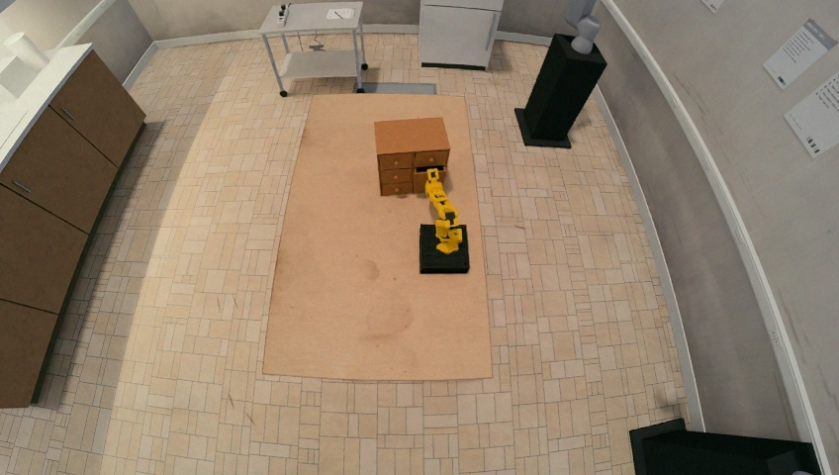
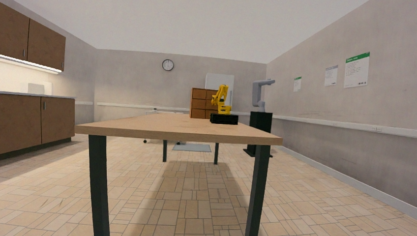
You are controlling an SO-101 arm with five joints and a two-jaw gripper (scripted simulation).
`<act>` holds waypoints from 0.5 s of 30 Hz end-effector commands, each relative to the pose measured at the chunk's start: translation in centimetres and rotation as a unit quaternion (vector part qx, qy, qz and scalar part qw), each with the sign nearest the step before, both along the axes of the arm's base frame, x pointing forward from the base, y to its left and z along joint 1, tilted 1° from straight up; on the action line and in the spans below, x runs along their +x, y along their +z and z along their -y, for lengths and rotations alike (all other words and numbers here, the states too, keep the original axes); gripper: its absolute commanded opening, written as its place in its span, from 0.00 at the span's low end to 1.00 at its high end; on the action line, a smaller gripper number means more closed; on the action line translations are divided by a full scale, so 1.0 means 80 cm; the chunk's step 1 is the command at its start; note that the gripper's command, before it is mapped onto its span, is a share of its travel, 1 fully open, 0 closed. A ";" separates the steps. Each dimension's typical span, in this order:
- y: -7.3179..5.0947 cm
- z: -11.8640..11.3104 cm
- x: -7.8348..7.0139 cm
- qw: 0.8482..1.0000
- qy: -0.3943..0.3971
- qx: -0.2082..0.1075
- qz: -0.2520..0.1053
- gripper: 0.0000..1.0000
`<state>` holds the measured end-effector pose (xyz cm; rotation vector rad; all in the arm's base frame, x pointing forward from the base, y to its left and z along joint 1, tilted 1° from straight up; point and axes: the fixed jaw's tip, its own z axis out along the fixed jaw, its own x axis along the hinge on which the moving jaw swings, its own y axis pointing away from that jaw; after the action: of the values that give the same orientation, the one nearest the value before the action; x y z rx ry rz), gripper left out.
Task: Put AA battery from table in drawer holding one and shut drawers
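Note:
A small brown chest of drawers (image 1: 411, 136) (image 2: 199, 103) stands at the far end of the table (image 1: 353, 282) (image 2: 175, 125), with two columns of three drawers. The middle right drawer (image 1: 440, 171) is pulled out a little, with a dark gap behind its front. My yellow arm reaches from its black base (image 1: 442, 263) (image 2: 223, 119) to that drawer. My gripper (image 1: 432, 174) is at the drawer's front, shut on its knob; the knob is too small to see. A tiny dark speck (image 1: 402, 196) lies on the table before the chest's left column. I cannot tell if it is the AA battery.
The other drawers look shut. On the floor around the table stand a white cart (image 1: 315, 41), a white cabinet (image 1: 459, 32), a black pedestal with a grey arm (image 1: 559, 88) (image 2: 260, 122) and brown cupboards (image 1: 46, 194).

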<state>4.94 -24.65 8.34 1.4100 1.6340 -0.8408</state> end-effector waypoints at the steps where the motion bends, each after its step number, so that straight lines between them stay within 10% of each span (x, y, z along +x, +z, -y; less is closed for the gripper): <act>1: 0.001 0.007 0.001 1.000 0.003 -0.002 -0.005 0.00; 15: 0.001 0.021 0.002 1.000 0.001 -0.002 -0.005 0.00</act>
<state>5.08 -26.03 8.36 1.4132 1.6328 -0.8429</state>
